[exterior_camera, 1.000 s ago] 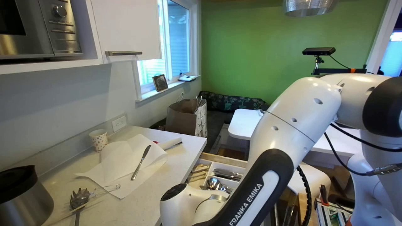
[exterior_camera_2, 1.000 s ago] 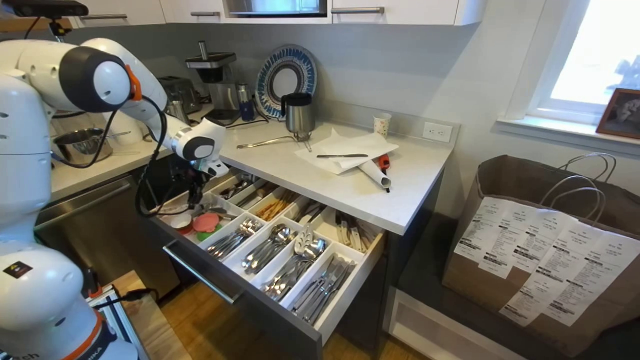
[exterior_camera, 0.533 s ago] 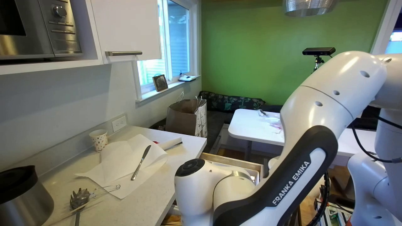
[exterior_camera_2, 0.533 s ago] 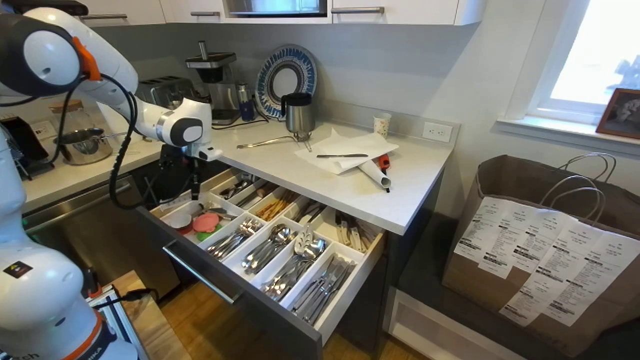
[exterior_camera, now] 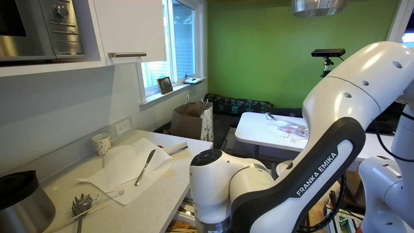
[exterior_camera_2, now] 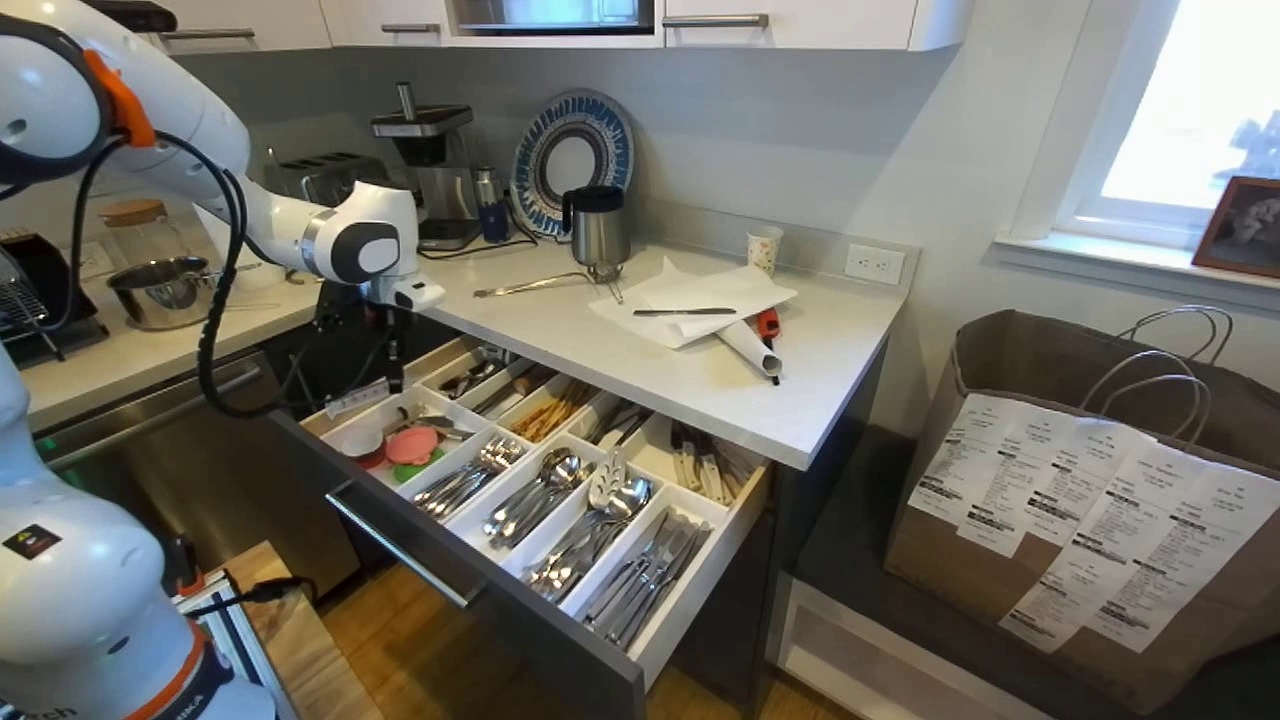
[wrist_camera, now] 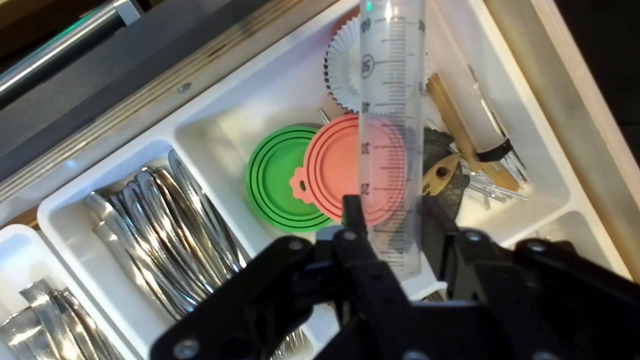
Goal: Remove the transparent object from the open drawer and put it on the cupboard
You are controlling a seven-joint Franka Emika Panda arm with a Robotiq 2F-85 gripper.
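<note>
Kitchen corner with grey walls point(exterior_camera_2: 760, 150) and a pale countertop point(exterior_camera_2: 840, 350) behind the open drawer point(exterior_camera_2: 700, 590). Well to the left of the drawer, in an exterior view, a steel pot point(exterior_camera_2: 155, 300) on a counter point(exterior_camera_2: 80, 372). Next, a white robot arm point(exterior_camera_2: 285, 225), extended toward the drawer's left end. Above that end, a black gripper point(wrist_camera: 393, 212), fingers point(wrist_camera: 353, 212) narrowed onto both sides of a transparent cylinder point(wrist_camera: 392, 132) with printed graduations: held over the drawer's leftmost compartment. Below, inside the drawer, a green disc point(wrist_camera: 275, 175) partly covered by a pink disc point(wrist_camera: 330, 165), near white fluted paper liners point(wrist_camera: 345, 65). Farther right in the drawer, compartment after compartment of metal cutlery point(exterior_camera_2: 562, 466), up to its right end. Behind the drawer, on the countertop, a black-lidded steel jug point(exterior_camera_2: 600, 235), then white paper point(exterior_camera_2: 735, 287) with a table knife point(exterior_camera_2: 685, 312) lying across it, then a speckled cup point(exterior_camera_2: 763, 250) just beside the paper, farther back from the drawer. Right of the drawer and apart from it, a brown paper bag point(exterior_camera_2: 985, 585) with printed slips point(exterior_camera_2: 1130, 520) on its side.
</note>
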